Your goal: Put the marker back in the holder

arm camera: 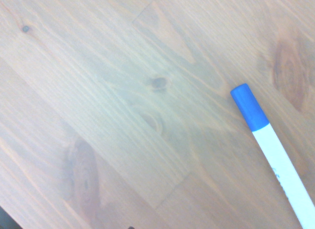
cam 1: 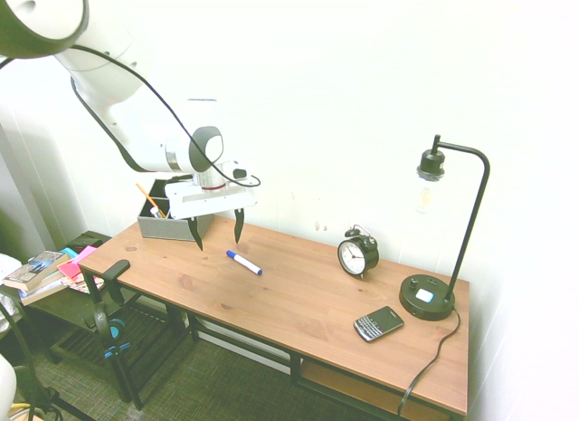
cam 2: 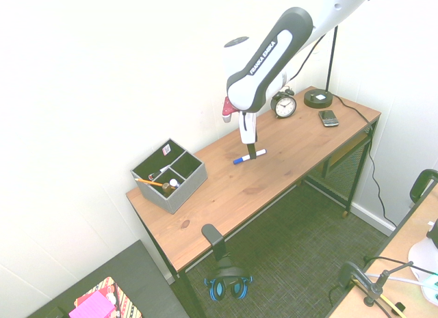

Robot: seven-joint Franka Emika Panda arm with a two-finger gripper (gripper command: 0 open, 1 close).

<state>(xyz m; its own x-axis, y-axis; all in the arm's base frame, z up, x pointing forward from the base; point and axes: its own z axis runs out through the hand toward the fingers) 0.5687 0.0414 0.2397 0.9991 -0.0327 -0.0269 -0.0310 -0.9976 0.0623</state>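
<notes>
The marker (cam 1: 243, 262), white-barrelled with a blue cap, lies flat on the wooden desk (cam 1: 298, 303). It also shows in the second exterior view as the marker (cam 2: 249, 156) and close up in the wrist view as the marker (arm camera: 273, 152). My gripper (cam 1: 218, 229) hangs open above the desk, a little left of the marker and above it, holding nothing. The grey holder (cam 1: 172, 217) with dark dividers stands at the desk's far left end, partly behind the gripper. In the second exterior view the holder (cam 2: 171, 174) has an orange pencil (cam 2: 152, 183) in it.
A black alarm clock (cam 1: 357, 253), a black phone (cam 1: 378, 324) and a black desk lamp (cam 1: 443, 231) occupy the right half of the desk. The wall runs close behind. Books and pink notes (cam 1: 50, 269) lie on a low shelf left of the desk.
</notes>
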